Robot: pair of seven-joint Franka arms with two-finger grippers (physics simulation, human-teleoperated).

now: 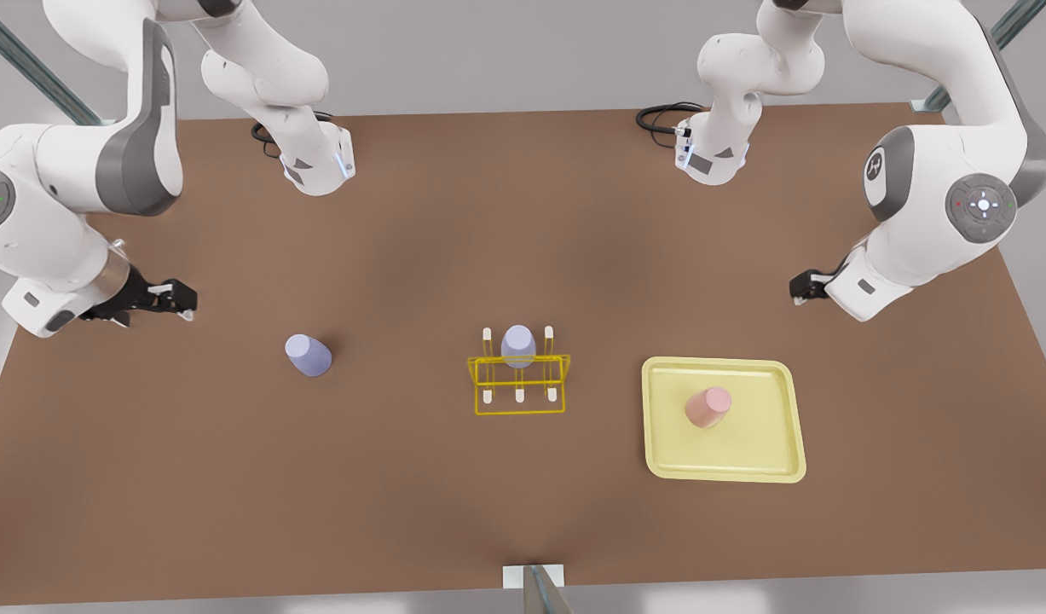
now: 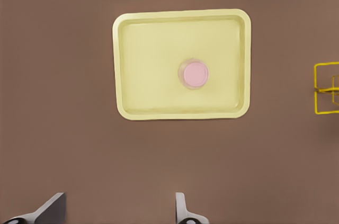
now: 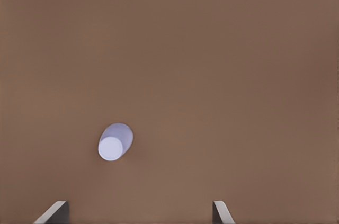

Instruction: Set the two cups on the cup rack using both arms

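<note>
- Worktop (image 1: 523, 512): brown surface carrying every item; both arm bases stand at its far edge in the front view.
- Arms: two white jointed arms with grey joint sections, one at each side of the front view, each raised above the worktop.
- Tray (image 1: 659, 426): pale-yellow, rimmed, at the front view's right of the rack; the pink cup (image 1: 707, 407) stands upside down on its floor, apart from the rim.
- Cup rack (image 1: 519, 385): yellow wire frame with white-tipped pegs, at the worktop's middle; a lavender cup (image 1: 518, 345) sits inverted on the middle peg of its far row.
- Loose lavender cup (image 1: 308, 355): inverted on the bare worktop, well apart from the rack, at the front view's left.
- Left claw (image 2: 119, 211): fingers spread, grasping nothing; it hangs above the worktop near the tray, at the front view's right (image 1: 808, 286).
- Right claw (image 3: 135, 213): fingers spread, grasping nothing; it hangs above the worktop near the loose lavender cup, at the front view's left (image 1: 177, 300).
</note>
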